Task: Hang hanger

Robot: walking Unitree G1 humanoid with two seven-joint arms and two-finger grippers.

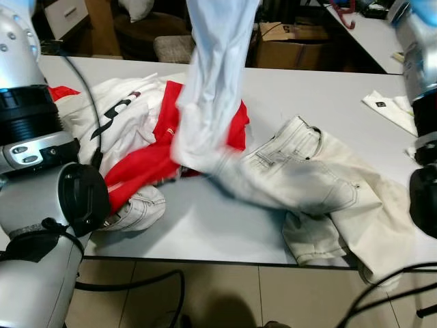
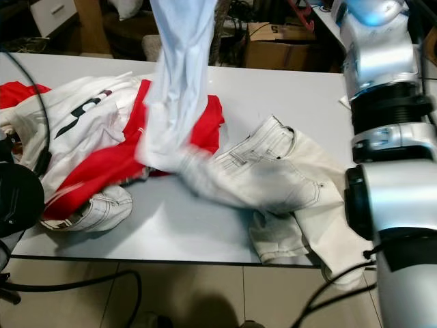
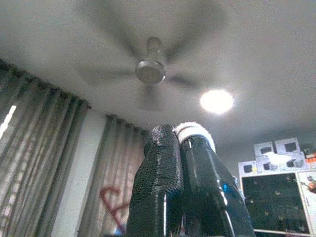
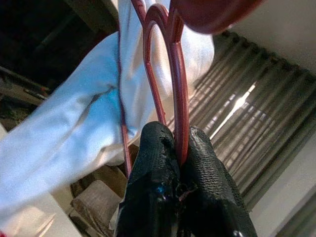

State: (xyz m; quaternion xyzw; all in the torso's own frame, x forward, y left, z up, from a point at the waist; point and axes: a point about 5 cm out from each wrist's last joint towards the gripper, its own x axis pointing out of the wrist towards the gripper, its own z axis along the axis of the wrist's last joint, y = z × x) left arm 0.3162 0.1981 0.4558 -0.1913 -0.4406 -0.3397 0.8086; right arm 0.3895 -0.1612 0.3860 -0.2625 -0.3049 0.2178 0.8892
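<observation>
1. Above the desk [image 1: 205, 219], the right gripper [image 4: 178, 148] is raised high, its jaws closed on the red hanger [image 4: 173, 74]. The hanger's wire runs up and away from the fingertips, so its long axis carries straight on from the jaws.
2. A pale garment [image 1: 212, 82] hangs from the left gripper and drops in a long blurred column down to the desk, its lower end touching the heap of clothes there: a red cloth [image 1: 150, 164], a white printed top [image 1: 123, 116] and light jeans [image 1: 307, 171].
3. The left gripper [image 3: 180, 143] is also lifted, pointing toward the ceiling fan [image 3: 150, 69]. Its jaws are pressed together; a bit of white shows at the tips, and it is the garment's cloth.
4. Judgement: the right arm is the carrier, and hanging depends on the hook end, which lies beyond the jaws. No rail or rod can be made out, so the direction to it cannot be told.
</observation>
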